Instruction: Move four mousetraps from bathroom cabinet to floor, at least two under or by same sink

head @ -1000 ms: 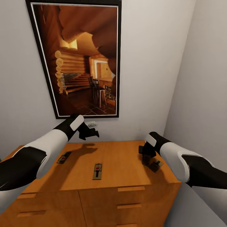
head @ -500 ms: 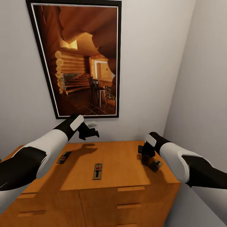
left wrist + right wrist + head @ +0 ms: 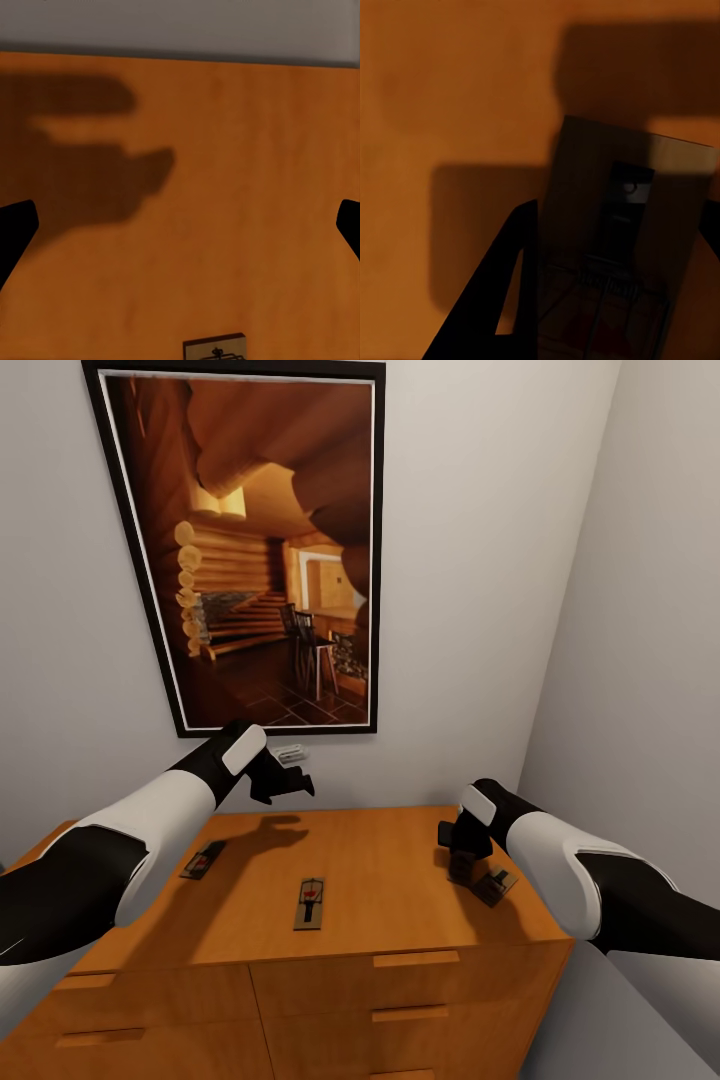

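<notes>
While your right gripper [image 3: 468, 868] straddles mousetrap [image 3: 494, 884] on cabinet [image 3: 400, 880], fingers apart, not gripping; left gripper [image 3: 285, 785] hovers wide open, empty; two more traps [image 3: 311, 901] on top

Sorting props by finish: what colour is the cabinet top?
Orange-brown wood on the cabinet, clearest in the head view.

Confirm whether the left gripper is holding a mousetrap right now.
No: in the head view the left gripper hangs open and empty above the cabinet, apart from the middle mousetrap.
</notes>
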Robot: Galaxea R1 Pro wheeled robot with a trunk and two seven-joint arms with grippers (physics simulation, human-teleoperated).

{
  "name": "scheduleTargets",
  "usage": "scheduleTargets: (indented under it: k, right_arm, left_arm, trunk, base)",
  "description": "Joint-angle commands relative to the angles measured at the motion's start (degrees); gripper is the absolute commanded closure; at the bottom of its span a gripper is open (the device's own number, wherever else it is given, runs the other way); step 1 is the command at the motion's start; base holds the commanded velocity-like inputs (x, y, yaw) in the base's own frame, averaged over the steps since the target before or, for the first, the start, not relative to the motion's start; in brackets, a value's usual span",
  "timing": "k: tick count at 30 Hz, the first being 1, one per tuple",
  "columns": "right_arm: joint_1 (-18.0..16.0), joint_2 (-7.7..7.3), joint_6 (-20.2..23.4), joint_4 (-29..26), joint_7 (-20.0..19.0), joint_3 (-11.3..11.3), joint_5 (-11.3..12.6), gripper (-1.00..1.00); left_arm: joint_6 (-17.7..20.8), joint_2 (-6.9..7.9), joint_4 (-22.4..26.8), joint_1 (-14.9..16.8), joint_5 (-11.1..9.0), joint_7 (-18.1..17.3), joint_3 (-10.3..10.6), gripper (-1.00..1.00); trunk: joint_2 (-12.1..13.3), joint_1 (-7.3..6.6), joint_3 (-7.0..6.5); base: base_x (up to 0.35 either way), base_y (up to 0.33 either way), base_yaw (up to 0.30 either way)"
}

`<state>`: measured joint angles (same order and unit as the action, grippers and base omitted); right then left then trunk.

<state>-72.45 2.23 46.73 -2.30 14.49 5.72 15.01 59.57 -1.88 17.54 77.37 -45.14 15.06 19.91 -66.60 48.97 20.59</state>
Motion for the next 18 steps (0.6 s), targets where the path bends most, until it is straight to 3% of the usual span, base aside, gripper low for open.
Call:
scheduleTargets:
  k: [1, 6, 18]
  right_arm:
    - [0.0, 0.04, -0.1, 4.4, 0.6, 1.8, 1.7, 1.00]
    - [0.0, 0.05, -0.1, 4.4, 0.5, 1.8, 1.6, 1.00]
    - [0.0, 0.06, 0.4, 4.3, -1.9, 1.8, 0.9, 1.00]
  left_arm:
    - [0.1, 0.03, 0.1, 0.1, -0.6, 0.4, 0.4, -1.00]
    - [0.1, 0.03, 0.0, 0.1, -0.6, 0.4, 0.4, -1.00]
    - [0.1, 0.03, -1.4, 0.1, -0.5, 0.5, 0.5, -1.00]
  trunk:
    - [0.0, 0.75, 0.09]
    - [0.0, 0.75, 0.09]
    - [4.8, -1.89, -2.07]
  base:
    - [0.000, 0.000, 0.000]
    - [0.000, 0.000, 0.000]
    - [0.000, 0.000, 0.000]
